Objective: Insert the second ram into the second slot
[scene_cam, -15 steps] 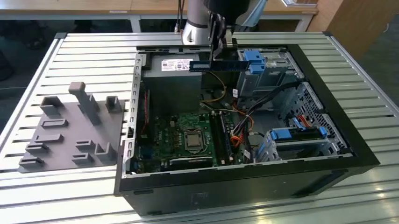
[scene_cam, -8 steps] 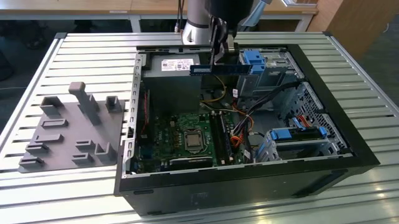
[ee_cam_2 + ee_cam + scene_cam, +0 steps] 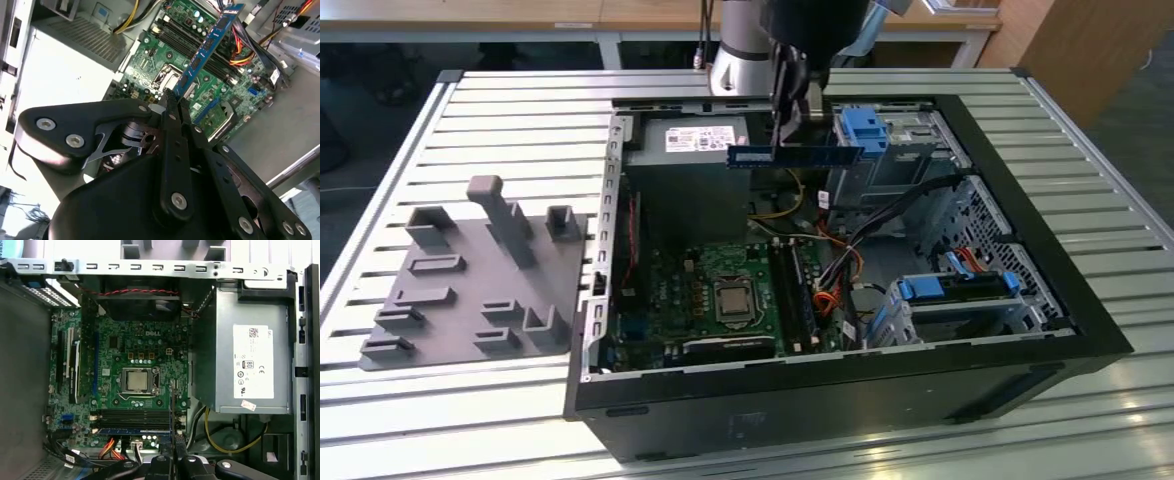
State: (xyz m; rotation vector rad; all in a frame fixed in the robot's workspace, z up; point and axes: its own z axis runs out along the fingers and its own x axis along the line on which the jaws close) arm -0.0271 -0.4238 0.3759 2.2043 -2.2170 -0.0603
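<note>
Black claw (image 3: 783,146) is clenched on the second ram (image 3: 795,156), a thin, long blue-green circuit-board stick with dark chips. In the second wrist view the claw (image 3: 173,99) has its jaws pressed together on one end of the stick (image 3: 207,46), and the rest runs out past the tips.

In the exterior view the stick hangs level and on edge. It is held in the air over the far end of the open black computer case (image 3: 854,400), across the gap between the grey power-supply box (image 3: 700,140) and a chunky blue plastic drive bracket (image 3: 861,128). It is well clear of the green motherboard (image 3: 720,290).

In the first wrist view the stick shows edge-on (image 3: 132,430), at right angles to the long black memory slots (image 3: 132,416) and across their right end. It is not seated.

The case stands on a silver slatted metal table (image 3: 494,110). A grey moulded fixture plate (image 3: 454,290) lies by the table edge on the exterior view's left.
</note>
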